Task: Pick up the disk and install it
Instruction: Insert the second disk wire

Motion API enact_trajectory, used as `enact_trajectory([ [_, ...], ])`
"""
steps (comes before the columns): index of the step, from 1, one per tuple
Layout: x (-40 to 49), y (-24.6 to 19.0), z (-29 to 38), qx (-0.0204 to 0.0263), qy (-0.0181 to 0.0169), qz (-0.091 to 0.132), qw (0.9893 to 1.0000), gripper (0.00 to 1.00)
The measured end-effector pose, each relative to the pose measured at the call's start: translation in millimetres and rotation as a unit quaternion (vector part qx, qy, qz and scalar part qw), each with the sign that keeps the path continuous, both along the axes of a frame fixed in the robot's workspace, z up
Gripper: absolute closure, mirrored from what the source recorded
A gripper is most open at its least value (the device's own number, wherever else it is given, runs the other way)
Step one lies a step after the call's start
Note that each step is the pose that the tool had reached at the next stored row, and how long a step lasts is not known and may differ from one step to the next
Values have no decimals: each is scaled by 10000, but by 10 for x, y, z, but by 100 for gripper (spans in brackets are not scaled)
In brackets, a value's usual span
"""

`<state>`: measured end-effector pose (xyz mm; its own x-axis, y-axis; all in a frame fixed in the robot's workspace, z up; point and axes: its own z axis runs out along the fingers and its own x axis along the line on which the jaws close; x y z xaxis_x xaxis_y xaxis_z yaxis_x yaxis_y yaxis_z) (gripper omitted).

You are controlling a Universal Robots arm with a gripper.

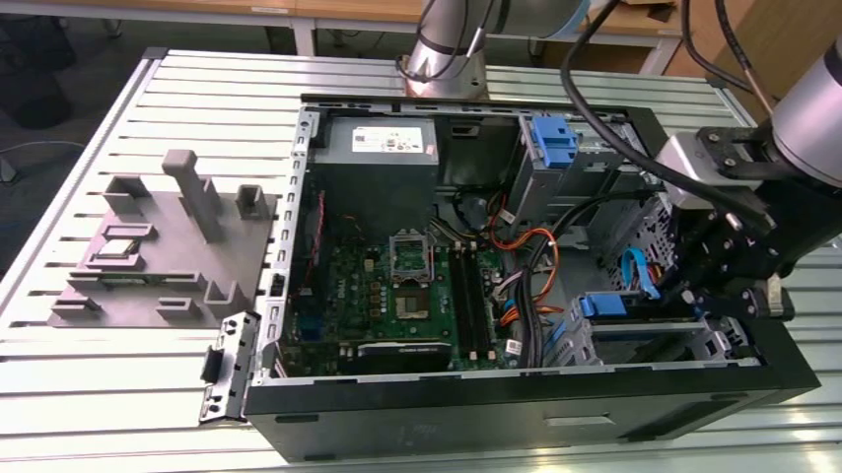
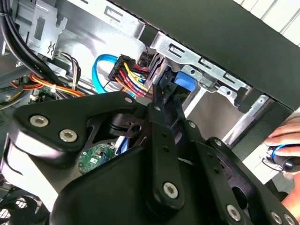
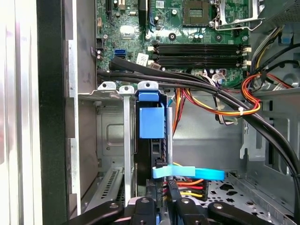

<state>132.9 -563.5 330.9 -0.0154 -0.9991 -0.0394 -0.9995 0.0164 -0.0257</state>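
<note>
In the drive cage (image 3: pixel 117 140) — tool (image 3: pixel 161 206) gripping disk (image 3: pixel 151 136)

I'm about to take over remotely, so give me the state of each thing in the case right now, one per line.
Computer case: side panel off, lying open on the table.
Disk: standing on edge in the drive cage, blue bracket showing.
Gripper: down inside the case, right at the disk's end.
Processor socket: bare, no cooler on it.
Blue flat cable: lying loose across the cage beside the disk.
</note>
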Motion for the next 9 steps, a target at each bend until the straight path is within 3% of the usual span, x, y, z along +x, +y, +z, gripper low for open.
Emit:
enact_trajectory([
  [6,0,0,179,-1,0,0,10000,76],
  [9,0,0,205,0,0,0,10000,76],
])
